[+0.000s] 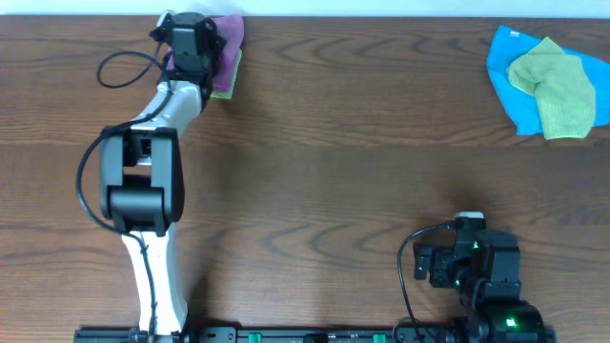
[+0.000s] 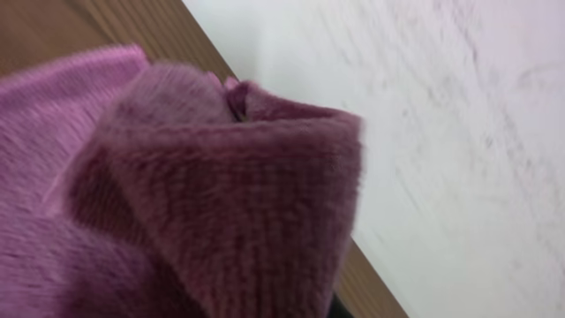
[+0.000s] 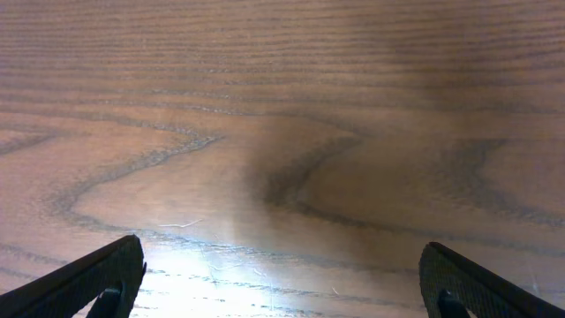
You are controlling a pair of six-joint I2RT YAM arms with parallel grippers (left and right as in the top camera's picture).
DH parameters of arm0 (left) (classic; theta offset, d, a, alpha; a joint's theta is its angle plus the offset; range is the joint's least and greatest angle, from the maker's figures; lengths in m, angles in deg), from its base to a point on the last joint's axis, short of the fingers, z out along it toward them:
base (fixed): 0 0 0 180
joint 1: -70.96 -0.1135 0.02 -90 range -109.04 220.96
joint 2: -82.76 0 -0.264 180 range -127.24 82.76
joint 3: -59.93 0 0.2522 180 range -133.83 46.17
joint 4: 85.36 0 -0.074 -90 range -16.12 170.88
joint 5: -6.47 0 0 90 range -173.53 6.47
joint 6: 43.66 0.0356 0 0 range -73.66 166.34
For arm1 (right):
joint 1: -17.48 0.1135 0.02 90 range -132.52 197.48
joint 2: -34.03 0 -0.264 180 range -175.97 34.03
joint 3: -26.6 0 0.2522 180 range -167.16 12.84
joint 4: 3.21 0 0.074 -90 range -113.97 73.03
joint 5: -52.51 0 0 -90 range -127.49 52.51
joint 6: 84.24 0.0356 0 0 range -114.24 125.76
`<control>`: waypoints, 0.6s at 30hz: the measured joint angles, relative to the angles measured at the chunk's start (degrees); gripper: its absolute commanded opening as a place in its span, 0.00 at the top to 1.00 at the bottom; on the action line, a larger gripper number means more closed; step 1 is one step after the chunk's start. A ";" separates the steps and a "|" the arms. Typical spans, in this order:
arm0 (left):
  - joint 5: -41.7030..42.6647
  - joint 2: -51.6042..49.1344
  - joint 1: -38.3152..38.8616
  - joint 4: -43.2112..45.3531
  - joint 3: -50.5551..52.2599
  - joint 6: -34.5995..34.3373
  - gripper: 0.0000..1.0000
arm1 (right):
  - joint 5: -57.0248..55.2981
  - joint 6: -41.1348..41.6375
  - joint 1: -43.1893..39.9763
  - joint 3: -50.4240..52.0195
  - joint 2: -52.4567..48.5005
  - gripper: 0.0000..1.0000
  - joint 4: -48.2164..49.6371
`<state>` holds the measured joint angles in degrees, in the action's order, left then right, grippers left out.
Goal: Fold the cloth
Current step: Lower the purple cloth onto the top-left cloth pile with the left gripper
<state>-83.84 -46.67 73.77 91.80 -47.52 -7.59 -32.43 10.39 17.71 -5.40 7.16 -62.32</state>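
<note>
Gaping wide, right pincer (image 3: 281,265) holds nothing; left pincer (image 1: 193,43), over purple cloth (image 2: 221,194), cannot be judged.

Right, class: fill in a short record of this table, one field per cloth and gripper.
purple cloth: bunched, far left edge, under left gripper
lime cloth: partly beneath purple cloth
blue cloth: far right corner
green cloth: crumpled on blue cloth
left gripper: at purple cloth, fingers unseen
right gripper: open over bare table
</note>
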 measured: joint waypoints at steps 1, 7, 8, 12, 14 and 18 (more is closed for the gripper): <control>0.02 0.81 -0.28 -0.85 0.00 0.00 0.93 | 0.00 0.00 0.00 0.00 0.00 0.01 0.02; -0.04 4.50 -1.01 -3.19 0.00 -0.13 0.93 | 0.02 0.00 0.00 0.00 0.00 0.01 0.02; -0.04 4.61 -0.98 -3.19 0.00 -0.31 0.93 | 0.00 0.00 0.00 0.00 0.00 0.01 0.02; 0.00 4.61 -0.87 -5.25 0.00 -1.22 0.93 | 0.00 0.00 0.00 0.00 0.00 0.01 0.00; 0.02 4.61 -0.87 -6.84 0.00 -1.51 0.93 | 0.00 0.00 0.00 0.00 0.00 0.01 0.00; 0.04 4.61 -0.87 -10.23 0.00 -1.53 0.88 | 0.00 0.00 0.00 0.00 0.00 0.01 0.02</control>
<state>-83.80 -42.05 72.90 81.57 -47.52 -9.12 -32.43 10.39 17.71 -5.40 7.16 -62.30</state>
